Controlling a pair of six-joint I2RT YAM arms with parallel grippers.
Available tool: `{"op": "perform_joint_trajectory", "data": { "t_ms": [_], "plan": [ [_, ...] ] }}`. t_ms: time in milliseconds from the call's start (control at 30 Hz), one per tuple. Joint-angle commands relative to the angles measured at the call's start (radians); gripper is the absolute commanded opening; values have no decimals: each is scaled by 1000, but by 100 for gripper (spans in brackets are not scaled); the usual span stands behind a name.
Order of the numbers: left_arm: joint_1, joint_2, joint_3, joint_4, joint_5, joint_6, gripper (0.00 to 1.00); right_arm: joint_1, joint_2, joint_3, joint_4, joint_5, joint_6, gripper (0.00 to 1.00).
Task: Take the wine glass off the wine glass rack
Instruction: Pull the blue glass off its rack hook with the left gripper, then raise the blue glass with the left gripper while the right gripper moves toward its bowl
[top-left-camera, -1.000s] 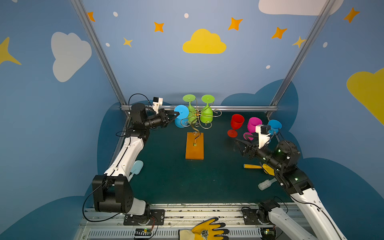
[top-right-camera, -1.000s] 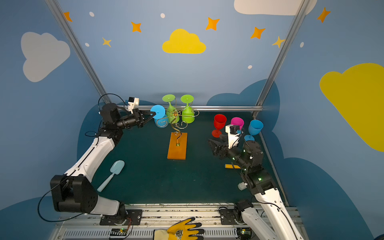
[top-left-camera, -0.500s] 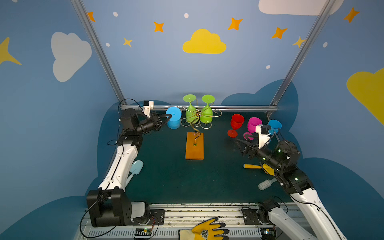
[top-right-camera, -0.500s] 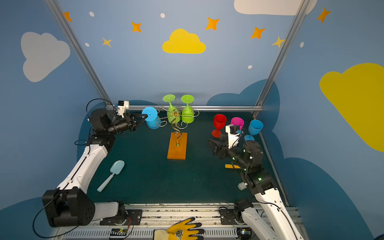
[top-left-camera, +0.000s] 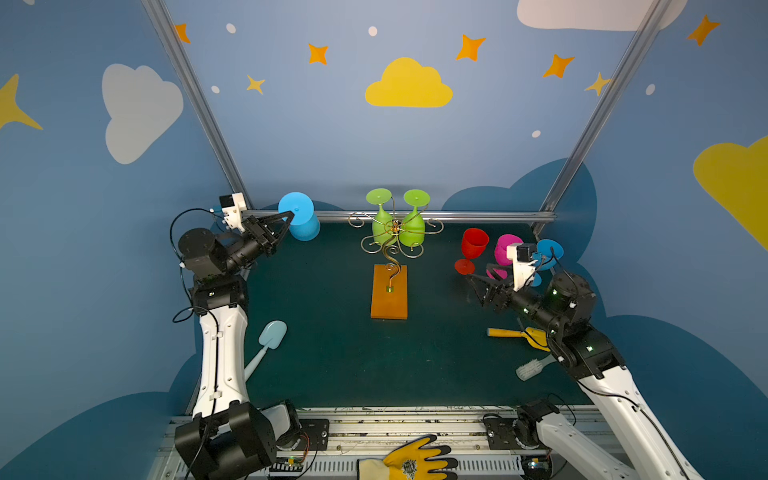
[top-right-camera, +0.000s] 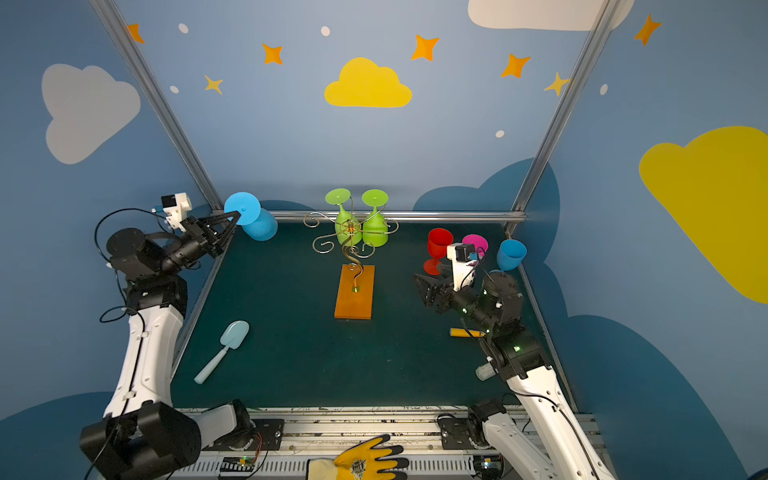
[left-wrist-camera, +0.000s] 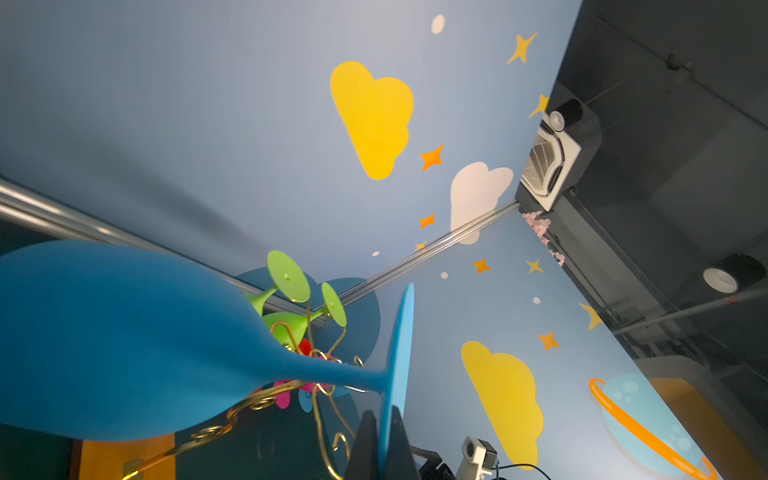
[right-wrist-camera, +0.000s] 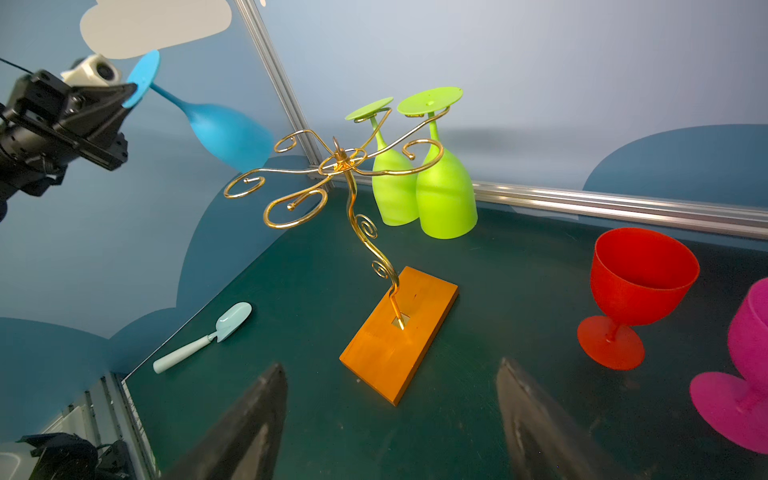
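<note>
The wine glass rack (top-left-camera: 392, 239) is a gold wire stand on an orange wooden base (top-left-camera: 389, 297), at the middle back in both top views. Two green wine glasses (top-left-camera: 397, 226) hang upside down from its far arms. A blue wine glass (top-left-camera: 300, 218) is in the air to the left of the rack and clear of it, tilted with its bowl down. My left gripper (top-left-camera: 287, 216) is shut on the rim of its foot disc (left-wrist-camera: 401, 345). My right gripper (right-wrist-camera: 390, 370) is open and empty above the mat, right of the rack's base (right-wrist-camera: 399, 336).
A red goblet (top-left-camera: 473, 245), a pink goblet (top-left-camera: 505, 249) and a blue cup (top-left-camera: 550, 249) stand at the back right. A pale blue scoop (top-left-camera: 266, 345) lies front left. A yellow tool (top-left-camera: 515, 334) and a white brush (top-left-camera: 530, 368) lie under the right arm. The back rail (top-left-camera: 478, 216) runs behind the rack.
My left arm has drawn back to the left with the blue wine glass, taking it off the rack's arm and away from it. The right arm has stayed put.
</note>
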Motion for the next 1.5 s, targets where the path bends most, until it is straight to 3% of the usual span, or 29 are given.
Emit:
{"op": "perform_joint_trajectory", "data": {
  "t_ms": [0, 167, 400, 667, 933, 1467],
  "plan": [
    [-11, -6, 88, 127, 46, -104, 3, 15, 20, 57, 26, -26, -31, 79],
    [-72, -1, 176, 89, 101, -97, 3, 49, 64, 110, 38, -50, -68, 79],
    [-208, -15, 303, -153, 178, 84, 3, 115, 78, 145, 84, -45, -130, 79],
    [-435, 46, 333, -153, 187, 97, 3, 206, 109, 190, 146, -60, -239, 79],
    [-585, 138, 407, -205, 198, 140, 3, 268, 160, 226, 232, -31, -347, 83],
    [-708, 209, 426, -225, 208, 149, 3, 303, 329, 294, 345, 77, -473, 87]
  ]
}}
